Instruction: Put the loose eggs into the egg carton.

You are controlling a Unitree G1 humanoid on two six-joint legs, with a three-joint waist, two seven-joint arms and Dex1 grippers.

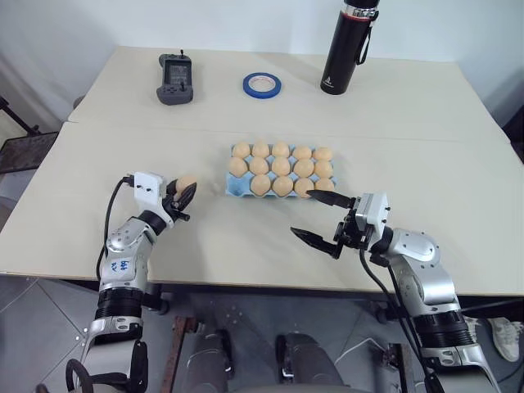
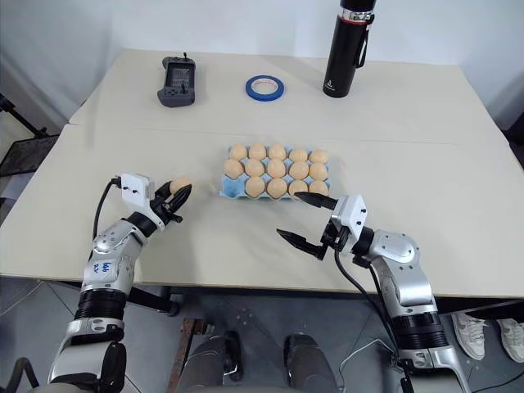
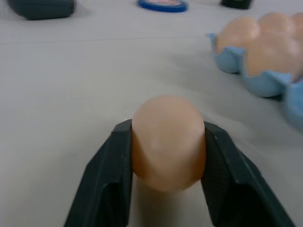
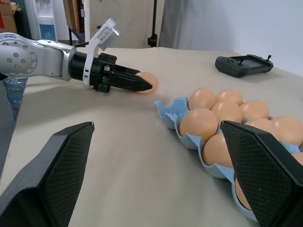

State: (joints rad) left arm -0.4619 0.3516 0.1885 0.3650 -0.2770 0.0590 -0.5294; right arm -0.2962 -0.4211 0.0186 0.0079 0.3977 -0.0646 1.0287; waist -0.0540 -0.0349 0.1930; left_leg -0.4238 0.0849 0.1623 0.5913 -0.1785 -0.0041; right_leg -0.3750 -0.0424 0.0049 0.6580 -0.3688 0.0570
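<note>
My left gripper (image 1: 185,196) is shut on a tan-brown loose egg (image 1: 187,182), low over the table to the left of the egg carton. In the left wrist view the egg (image 3: 168,142) sits squarely between the two black fingers (image 3: 111,175). The light-blue egg carton (image 1: 235,190) lies mid-table, filled with several eggs. Its front-left cup shows bare blue. My right gripper (image 1: 304,214) hovers open and empty just in front of the carton's front right corner.
At the back of the table stand a black thermos bottle (image 1: 345,49), a blue tape ring (image 1: 261,83) and a black handheld controller (image 1: 175,80). The table's front edge (image 1: 246,285) runs just below both grippers.
</note>
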